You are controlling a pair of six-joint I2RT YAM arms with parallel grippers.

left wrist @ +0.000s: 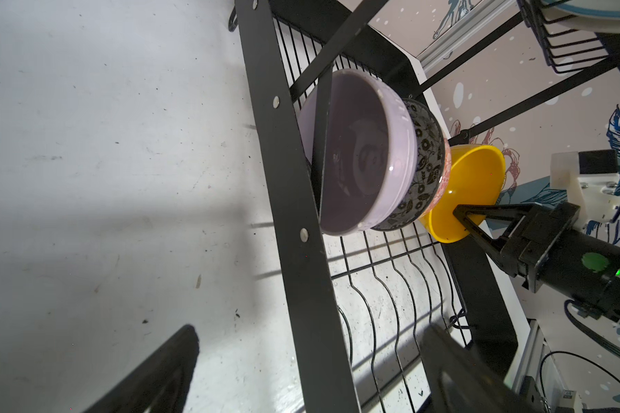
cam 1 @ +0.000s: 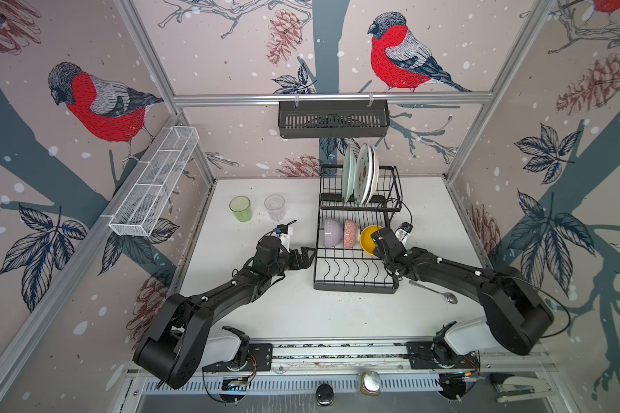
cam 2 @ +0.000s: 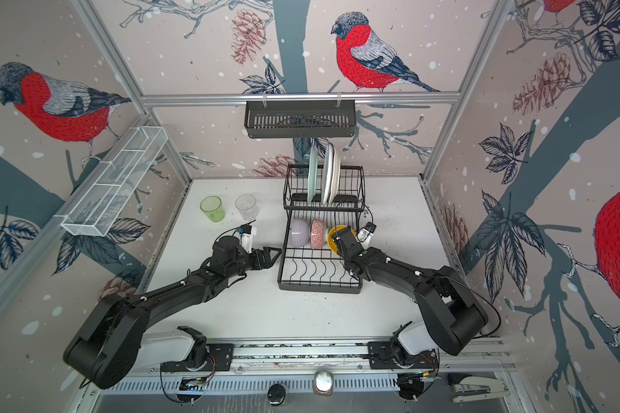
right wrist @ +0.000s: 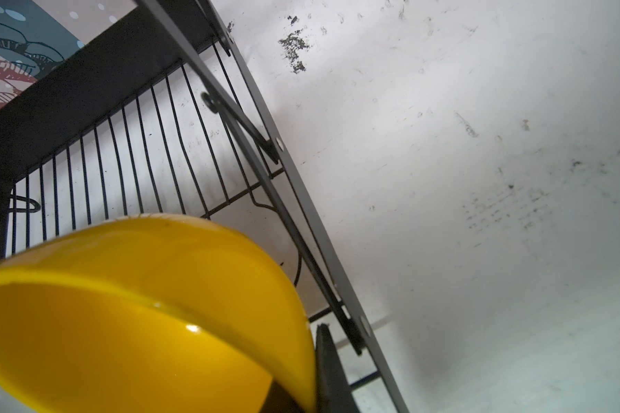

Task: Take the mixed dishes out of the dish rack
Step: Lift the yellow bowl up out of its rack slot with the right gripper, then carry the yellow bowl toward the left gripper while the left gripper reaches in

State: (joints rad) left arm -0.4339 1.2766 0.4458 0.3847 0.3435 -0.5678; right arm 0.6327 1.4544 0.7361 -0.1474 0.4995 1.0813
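A: Where is the yellow bowl (left wrist: pixel 469 175)?
B: On the lower tier of the dish rack (cam 1: pixel 355 288). The left wrist view shows the right gripper (left wrist: pixel 460 216) clamped on its rim; both top views hide that grip.
A: And the left gripper (cam 1: pixel 310 254)?
B: Jaws apart, just beside the rack.

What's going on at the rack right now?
The right gripper is shut on the rim of the yellow bowl in the lower tier of the dish rack, beside the pink-patterned bowl and lilac bowl. The left gripper hangs open and empty beside the rack. A pale green plate, a patterned plate and a white plate stand in the raised tier. The green glass and clear glass stand on the table.
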